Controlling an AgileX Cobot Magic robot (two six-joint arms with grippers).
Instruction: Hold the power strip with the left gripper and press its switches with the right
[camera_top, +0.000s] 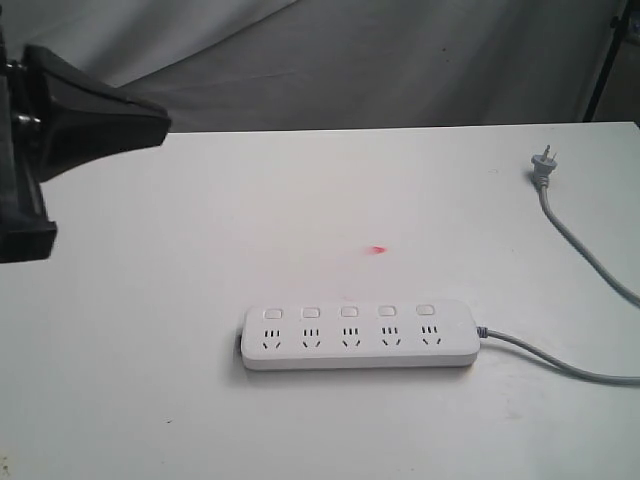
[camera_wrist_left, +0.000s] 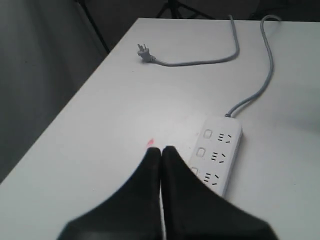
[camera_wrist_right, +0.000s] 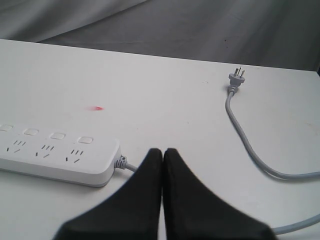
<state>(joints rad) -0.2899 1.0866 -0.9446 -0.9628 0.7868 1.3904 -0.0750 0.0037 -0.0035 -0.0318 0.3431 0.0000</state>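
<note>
The power strip (camera_top: 358, 337) lies flat on the white table, a long white bar with five socket sets. Its switches (camera_top: 349, 312) run in a row along the far side. The strip also shows in the left wrist view (camera_wrist_left: 216, 152) and in the right wrist view (camera_wrist_right: 55, 152). A grey cord (camera_top: 560, 362) leaves its right end. My left gripper (camera_wrist_left: 161, 150) is shut with nothing in it, hovering short of the strip. The black left arm (camera_top: 70, 120) shows at the exterior view's far left. My right gripper (camera_wrist_right: 163, 151) is shut and empty, near the cord end of the strip.
The grey plug (camera_top: 543, 165) rests at the table's far right, with its cord looping off the right edge. A small red spot (camera_top: 377, 249) marks the table behind the strip. A dark cloth backdrop hangs beyond the table's far edge.
</note>
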